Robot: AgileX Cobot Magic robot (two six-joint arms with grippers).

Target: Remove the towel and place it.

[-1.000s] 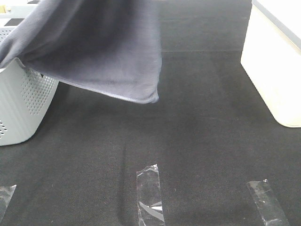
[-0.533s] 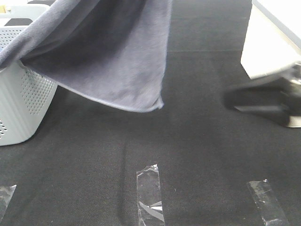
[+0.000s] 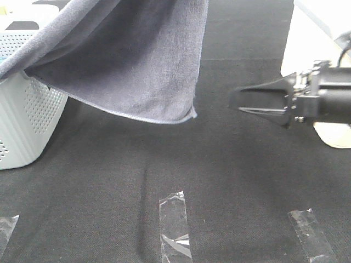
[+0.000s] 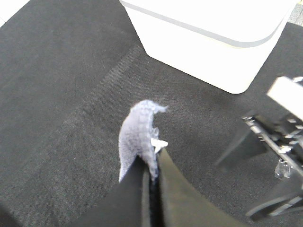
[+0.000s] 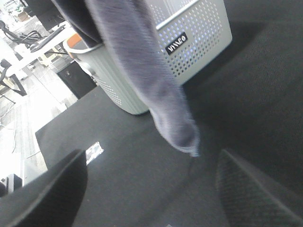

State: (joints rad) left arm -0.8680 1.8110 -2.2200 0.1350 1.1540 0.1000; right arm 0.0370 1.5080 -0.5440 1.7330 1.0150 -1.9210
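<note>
- Strips of clear tape [image 3: 174,224] lie on the black counter [image 3: 230,175] in the foreground.
- The right end effector [image 3: 241,102] extends level from the right, fingers spread wide and holding nothing, tips towards the slate-grey towel [image 3: 126,60].
- The left end effector [image 4: 154,165], fingers pinched narrow, grips the towel's edge. The cloth hangs above the counter, trailing over the rim of the perforated basket [image 3: 27,120].
- The basket's black label [image 5: 176,42] carries white lettering, not legible.

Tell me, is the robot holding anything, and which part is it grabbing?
The left gripper is shut on the towel, pinching a small bunched bit near its edge; the rest hangs down. The right gripper is open and holds nothing.
</note>
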